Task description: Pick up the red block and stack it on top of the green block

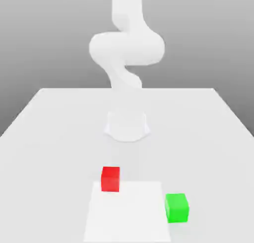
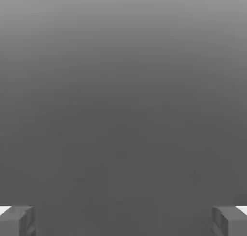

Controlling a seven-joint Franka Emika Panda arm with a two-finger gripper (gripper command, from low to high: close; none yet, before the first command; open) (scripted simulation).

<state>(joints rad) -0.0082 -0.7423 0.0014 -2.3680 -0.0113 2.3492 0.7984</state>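
Observation:
A red block rests on the white table, near its front edge and a little toward the exterior view's left. A green block sits lower and toward the exterior view's right, a few block-widths away from the red one. Both stand flat and apart from each other. In the hand view my gripper is open, its two grey fingertips set wide apart with nothing between them, facing plain grey background.
The white arm rises from its round base at the table's middle and leaves the picture at the top. A brighter white square patch lies on the table between and under the blocks.

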